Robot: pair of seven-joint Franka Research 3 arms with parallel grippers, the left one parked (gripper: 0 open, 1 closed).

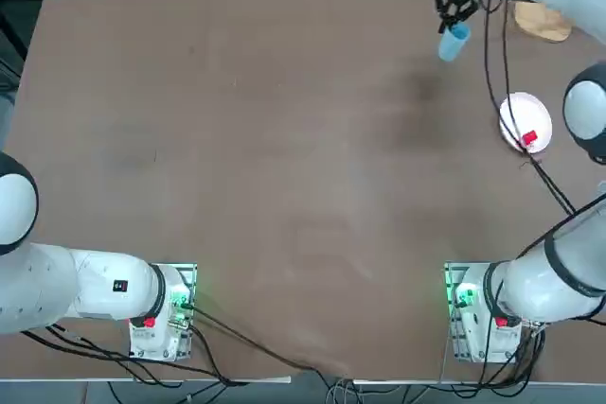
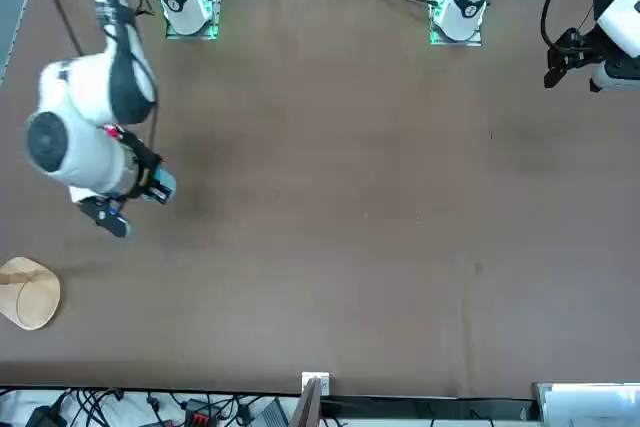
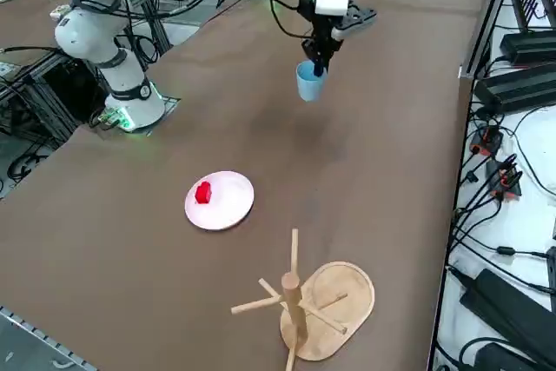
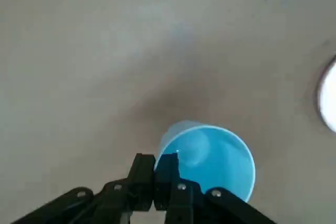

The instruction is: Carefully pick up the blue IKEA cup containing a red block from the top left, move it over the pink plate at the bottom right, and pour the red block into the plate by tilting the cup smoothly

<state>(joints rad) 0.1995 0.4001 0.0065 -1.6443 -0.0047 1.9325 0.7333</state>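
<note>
My right gripper (image 3: 319, 62) hangs above the far side of the table, shut on the rim of the blue IKEA cup (image 3: 309, 82). The cup (image 1: 454, 43) is held clear of the tabletop, roughly upright, and its shadow falls on the table below. In the wrist view the inside of the cup (image 4: 215, 156) shows only blue, with one wall pinched by my gripper (image 4: 156, 174). The red block (image 3: 203, 193) lies on the pink plate (image 3: 228, 206), near its rim. Plate (image 1: 516, 109) and block (image 1: 529, 138) sit nearer my base than the cup, well apart from it.
A tan wooden mug tree (image 3: 304, 301) on an oval base stands at the table's right edge, beyond the plate; its base (image 1: 543, 21) shows close to the gripper in the top view. Cables run along the right arm over the plate area.
</note>
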